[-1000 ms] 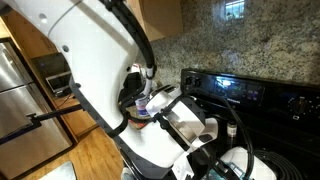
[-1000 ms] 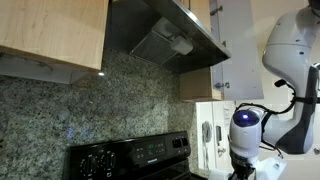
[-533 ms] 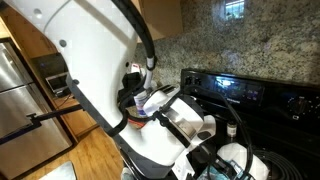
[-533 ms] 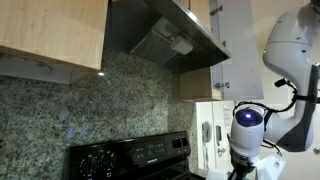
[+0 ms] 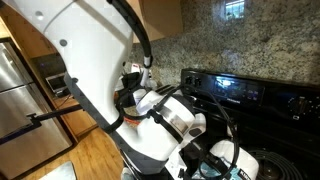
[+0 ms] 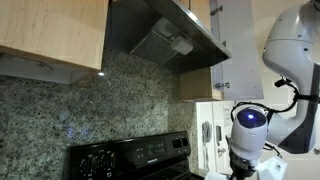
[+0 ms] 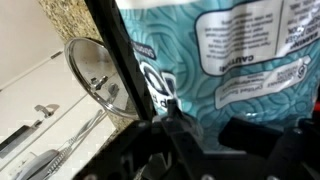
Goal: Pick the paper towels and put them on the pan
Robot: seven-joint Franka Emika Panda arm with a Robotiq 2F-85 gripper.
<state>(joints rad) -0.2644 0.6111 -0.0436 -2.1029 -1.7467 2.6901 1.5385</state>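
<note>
The paper towels (image 7: pixel 215 45) fill the wrist view: a white roll in clear wrap with teal-blue print. My gripper (image 7: pixel 210 70) is part open around the roll, both dark fingers at the bottom of the view. The pan (image 7: pixel 93 72) is a round silver disc left of the roll, seen tilted, with a small knob at its centre. In the first exterior view the white arm (image 5: pixel 165 120) (image 6: pixel 248 135) hides part of the gripper and the roll.
The black stove back panel (image 5: pixel 240 88) (image 6: pixel 130 155) stands against the granite backsplash (image 6: pixel 60 100). A range hood (image 6: pixel 165 40) and wooden cabinets (image 6: pixel 50 30) hang above. A steel fridge (image 5: pixel 15 90) is at the side. A pale surface (image 7: pixel 30 100) lies beside the pan.
The arm's wrist section has swung a little to the left in an exterior view. The stove and surroundings have not moved.
</note>
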